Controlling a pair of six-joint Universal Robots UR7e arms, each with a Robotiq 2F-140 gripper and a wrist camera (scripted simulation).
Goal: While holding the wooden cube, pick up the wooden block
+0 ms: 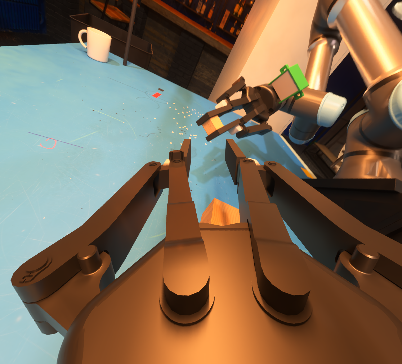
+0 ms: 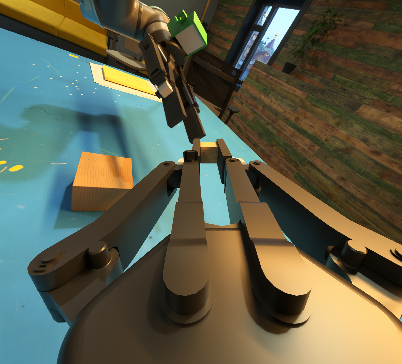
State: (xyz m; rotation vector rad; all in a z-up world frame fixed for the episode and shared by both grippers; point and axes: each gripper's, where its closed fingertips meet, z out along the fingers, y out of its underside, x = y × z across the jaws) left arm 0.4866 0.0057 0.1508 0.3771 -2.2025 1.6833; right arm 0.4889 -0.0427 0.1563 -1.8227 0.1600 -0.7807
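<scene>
The wooden block point(image 2: 102, 181), a large light-wood box shape, rests on the blue table point(image 2: 43, 245). In the left wrist view only its top corner point(image 1: 219, 212) shows, low between my left fingers. My left gripper point(image 1: 208, 147) is open and empty, above the table just beyond the block; it also shows in the right wrist view point(image 2: 185, 130), pointing down. My right gripper point(image 2: 208, 142) is shut on the small wooden cube point(image 2: 208, 151) and holds it in the air. The left wrist view shows that gripper point(image 1: 204, 130) and the cube point(image 1: 214, 125) just ahead of my left fingertips.
A white mug point(image 1: 97, 45) stands at the table's far edge, with a dark bin point(image 1: 134, 49) and a grey pole point(image 1: 131, 16) behind it. A yellow notepad on white paper point(image 2: 128, 80) lies near the far table edge. The right arm's base point(image 1: 369, 136) stands at the right.
</scene>
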